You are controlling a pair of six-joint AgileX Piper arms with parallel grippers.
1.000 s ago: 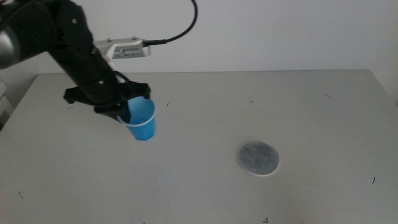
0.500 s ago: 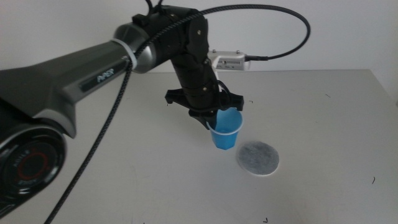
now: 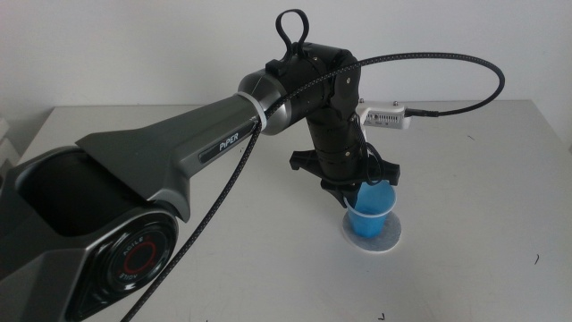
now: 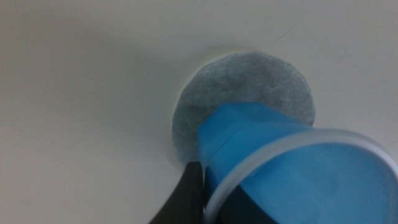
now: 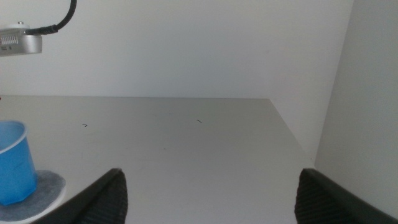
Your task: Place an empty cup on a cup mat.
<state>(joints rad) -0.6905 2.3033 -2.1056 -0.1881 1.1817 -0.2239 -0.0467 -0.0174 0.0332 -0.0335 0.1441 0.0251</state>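
The bright blue cup [image 3: 371, 215] stands upright over the cup mat [image 3: 394, 236], a grey speckled disc with a white edge right of the table's middle. From the right wrist view the cup [image 5: 12, 163] seems to have its base on the mat [image 5: 48, 186], though I cannot tell if it fully rests there. My left gripper [image 3: 361, 188] is shut on the cup's near-left rim. In the left wrist view, the cup [image 4: 273, 140] covers part of the mat [image 4: 249, 78]. The right gripper [image 5: 214, 205] waits open off to the right, out of the middle view.
The long black left arm [image 3: 223, 143] reaches in across the table from the left, with its white camera box and cable [image 3: 386, 116] above the cup. The pale table [image 3: 483, 161] has small dark specks. A white wall [image 5: 367, 93] rises beside the right gripper.
The left arm carried the cup rightwards, from the table's left part to beside the mat, and now over the mat, lower than before. The mat has not moved.
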